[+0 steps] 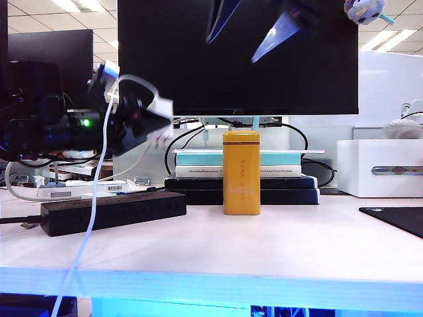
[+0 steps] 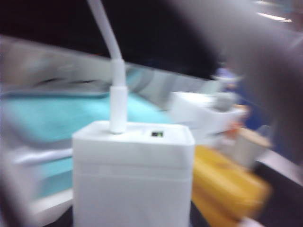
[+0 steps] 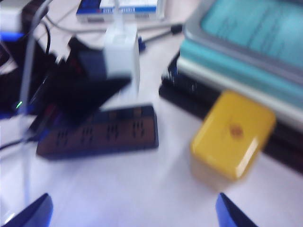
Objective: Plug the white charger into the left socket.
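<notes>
My left gripper (image 1: 156, 123) is shut on the white charger (image 1: 161, 116), holding it in the air above the end of the black power strip (image 1: 112, 211) nearest the yellow tin. In the blurred left wrist view the charger (image 2: 132, 175) fills the middle, and its thin white cable (image 2: 113, 71) rises from its back. The cable (image 1: 92, 211) hangs down past the table's front edge. The left socket (image 3: 61, 138) is the outlet at the strip's end far from the tin. My right gripper (image 3: 135, 215) hangs open and empty, high above the table; its fingers (image 1: 277, 33) show before the monitor.
A yellow tin (image 1: 241, 173) stands upright just right of the strip (image 3: 102, 135). Stacked books (image 1: 238, 173) and a dark monitor (image 1: 238, 56) are behind it. A big white box (image 1: 380, 168) sits at the back right, and a black mat (image 1: 396, 218) lies at the right edge.
</notes>
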Tool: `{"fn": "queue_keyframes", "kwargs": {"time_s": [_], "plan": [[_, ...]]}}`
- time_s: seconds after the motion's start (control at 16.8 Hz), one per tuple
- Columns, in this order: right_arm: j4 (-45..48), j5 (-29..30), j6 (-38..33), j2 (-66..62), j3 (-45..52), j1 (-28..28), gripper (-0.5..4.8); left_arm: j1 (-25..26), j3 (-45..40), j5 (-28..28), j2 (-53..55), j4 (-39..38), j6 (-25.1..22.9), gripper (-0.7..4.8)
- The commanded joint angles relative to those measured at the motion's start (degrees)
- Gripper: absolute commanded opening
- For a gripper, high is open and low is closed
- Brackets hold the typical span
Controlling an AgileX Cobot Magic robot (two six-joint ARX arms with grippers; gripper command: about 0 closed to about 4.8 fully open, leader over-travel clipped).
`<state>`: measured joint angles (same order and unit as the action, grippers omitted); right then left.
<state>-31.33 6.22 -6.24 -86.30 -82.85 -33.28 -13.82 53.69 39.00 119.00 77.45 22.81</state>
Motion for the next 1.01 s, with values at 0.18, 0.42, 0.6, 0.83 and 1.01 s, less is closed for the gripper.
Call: {"fn": "queue_keyframes", "kwargs": {"time_s": [0.18, 0.42, 0.6, 0.83, 1.01], "plan": [[17.16, 0.46, 4.87, -4.35, -0.24, -0.07, 4.79, -1.01, 0.17, 3.85, -0.85, 5.51, 1.88, 2.44], [25.73, 6.88, 5.51, -10.88, -0.24, -0.24, 4.79, -1.31, 0.17, 5.95, -0.85, 5.51, 1.84, 2.45], [29.18, 8.09, 5.4, -13.99, -0.22, -1.01, 4.79, -1.31, 0.17, 4.59, -0.85, 5.46, 1.6, 2.45], [33.42, 5.6, 5.22, -15.82, -0.17, -2.51, 4.79, -1.33, 0.2, 3.19, -0.87, 5.46, 1.42, 2.45], [34.75, 2.19, 4.76, -17.57, -0.17, -3.19, 4.79, -1.33, 0.17, 3.23, -0.9, 5.49, 1.22, 2.45]]}}
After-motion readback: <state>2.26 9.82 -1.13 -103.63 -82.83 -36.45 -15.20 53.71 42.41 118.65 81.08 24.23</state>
